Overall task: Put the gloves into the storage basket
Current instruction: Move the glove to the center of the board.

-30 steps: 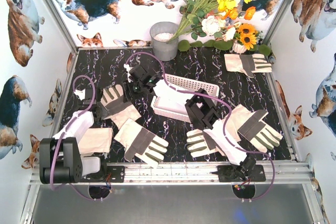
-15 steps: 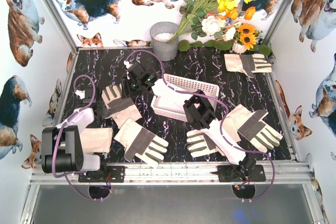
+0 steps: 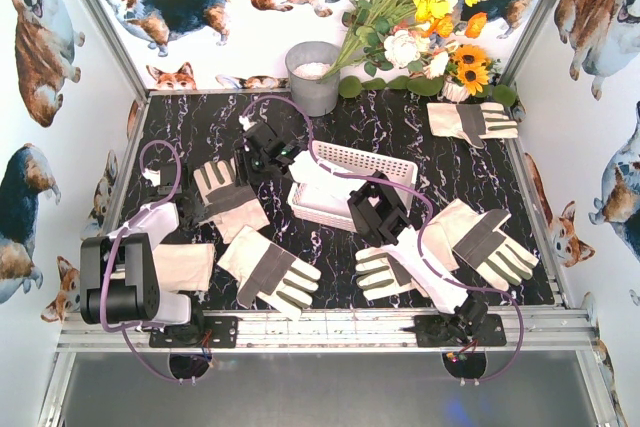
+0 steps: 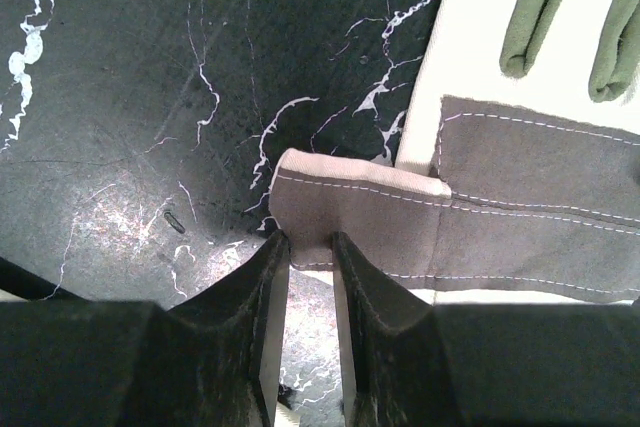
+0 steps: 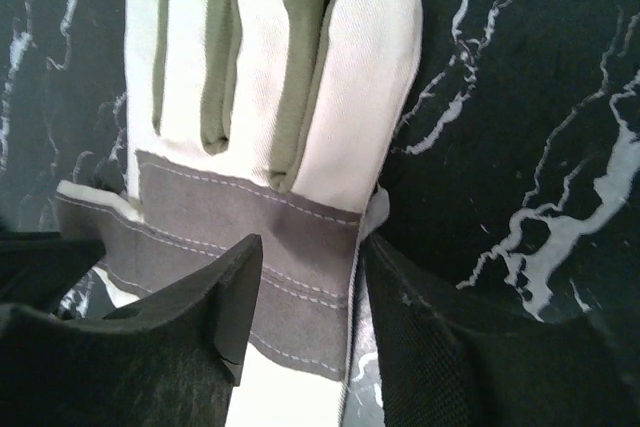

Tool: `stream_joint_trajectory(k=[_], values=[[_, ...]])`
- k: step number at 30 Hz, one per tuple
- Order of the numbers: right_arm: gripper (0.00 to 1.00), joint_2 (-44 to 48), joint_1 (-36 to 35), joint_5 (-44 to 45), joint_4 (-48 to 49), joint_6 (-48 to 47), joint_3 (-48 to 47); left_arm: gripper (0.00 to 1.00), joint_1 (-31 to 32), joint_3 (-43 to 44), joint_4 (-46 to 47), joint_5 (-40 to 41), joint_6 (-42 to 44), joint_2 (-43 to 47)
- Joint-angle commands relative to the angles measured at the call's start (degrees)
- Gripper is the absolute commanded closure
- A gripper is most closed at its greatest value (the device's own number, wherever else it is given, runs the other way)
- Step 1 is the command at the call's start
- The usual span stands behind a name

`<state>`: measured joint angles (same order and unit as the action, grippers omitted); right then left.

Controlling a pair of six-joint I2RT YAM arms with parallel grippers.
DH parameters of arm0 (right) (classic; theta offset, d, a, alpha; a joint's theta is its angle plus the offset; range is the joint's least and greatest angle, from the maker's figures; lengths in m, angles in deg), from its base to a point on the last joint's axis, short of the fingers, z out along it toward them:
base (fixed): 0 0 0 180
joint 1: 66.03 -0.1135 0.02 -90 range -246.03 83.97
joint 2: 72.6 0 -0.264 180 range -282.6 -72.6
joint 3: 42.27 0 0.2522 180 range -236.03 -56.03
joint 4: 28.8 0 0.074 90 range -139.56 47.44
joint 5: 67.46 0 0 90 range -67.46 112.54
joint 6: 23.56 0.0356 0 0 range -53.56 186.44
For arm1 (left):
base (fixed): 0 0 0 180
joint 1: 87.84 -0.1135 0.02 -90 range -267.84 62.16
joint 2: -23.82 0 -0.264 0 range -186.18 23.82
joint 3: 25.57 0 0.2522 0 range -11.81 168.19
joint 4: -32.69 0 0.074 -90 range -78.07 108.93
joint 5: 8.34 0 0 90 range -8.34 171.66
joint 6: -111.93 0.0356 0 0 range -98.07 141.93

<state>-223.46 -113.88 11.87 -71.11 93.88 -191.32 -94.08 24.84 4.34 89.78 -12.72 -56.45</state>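
Several cream gloves with grey patches lie on the black marble table. My left gripper (image 3: pixel 268 155) is low at the left edge of the glove left of the white storage basket (image 3: pixel 372 161). In the left wrist view the narrow jaws of this gripper (image 4: pixel 311 239) pinch the edge of that glove's grey thumb (image 4: pixel 350 209). My right gripper (image 3: pixel 378 209) is to the left of the basket. Seen from the wrist, it (image 5: pixel 310 247) stands open astride the side edge of a flat glove (image 5: pixel 250 117), with the grey palm band between its fingers. The basket looks empty.
Other gloves lie at the front (image 3: pixel 268 269), under the right arm (image 3: pixel 388 272), at the right (image 3: pixel 485 237) and at the back right (image 3: pixel 470 119). A grey bucket (image 3: pixel 313 75) and a bunch of flowers (image 3: pixel 420 27) stand at the back wall.
The left jaws have narrowed onto the glove's thumb. The right gripper has shifted slightly at the glove left of the basket. The gloves on the table have not moved.
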Motion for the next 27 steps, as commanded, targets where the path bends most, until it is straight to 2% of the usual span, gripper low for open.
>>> stream_joint_trajectory(k=[1,5,10,13,21,27], values=[[0.53,-4.80,0.31,-0.48,1.89,1.07,-2.88,0.82,-0.88,1.36,1.05,-0.53,0.57,-0.45],[0.62,-5.32,0.31,-1.08,1.89,1.74,-2.88,0.84,-0.97,1.82,1.24,-1.37,0.77,-0.90],[0.90,-4.62,0.31,1.36,0.44,1.60,-2.35,0.90,-0.88,2.62,2.16,-4.22,2.36,-1.43],[1.00,-1.66,0.44,5.43,-0.48,0.09,0.95,0.92,-0.65,2.35,5.05,-8.59,2.27,-2.66],[1.00,9.31,2.56,12.89,5.42,1.00,17.99,0.95,1.15,4.08,8.29,-13.47,0.94,-6.03],[1.00,13.00,3.99,14.51,7.71,2.66,24.36,0.96,2.40,5.55,8.94,-16.05,2.27,-9.16]])
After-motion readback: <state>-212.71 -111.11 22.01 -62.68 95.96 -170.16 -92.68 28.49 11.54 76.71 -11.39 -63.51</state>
